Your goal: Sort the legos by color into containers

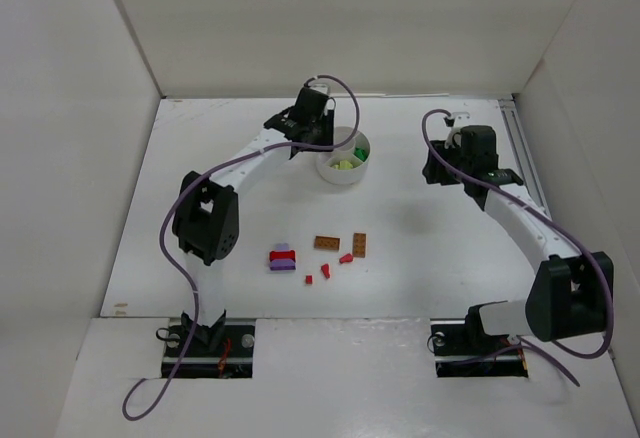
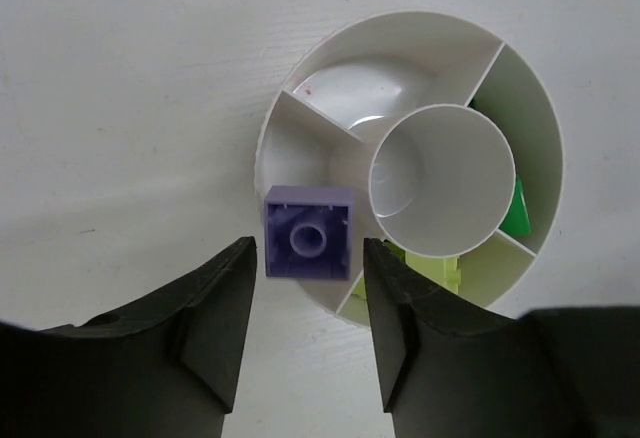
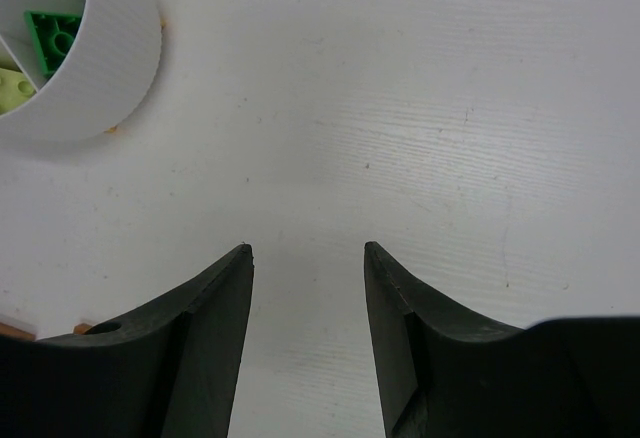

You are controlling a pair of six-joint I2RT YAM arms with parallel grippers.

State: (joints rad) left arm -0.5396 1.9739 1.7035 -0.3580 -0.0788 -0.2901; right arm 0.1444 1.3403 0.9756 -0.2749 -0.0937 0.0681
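The white round dish (image 1: 343, 170) stands at the table's middle back. My left gripper (image 2: 308, 248) is open right above its left side (image 1: 322, 141). A purple brick (image 2: 309, 232) is falling into a wedge section just beyond my fingertips, with a small gap to each finger. Other wedges of the dish (image 2: 330, 68) hold green bricks (image 2: 517, 213) and lime-yellow bricks (image 2: 438, 266). The centre well (image 2: 440, 178) holds nothing. My right gripper (image 3: 307, 250) is open and empty over bare table, to the right of the dish (image 3: 100, 68).
Loose bricks lie at the table's front middle: a red-on-purple stack (image 1: 282, 257), two orange-brown bricks (image 1: 326, 242) (image 1: 359, 244) and three small red pieces (image 1: 346, 258). White walls enclose the table on three sides.
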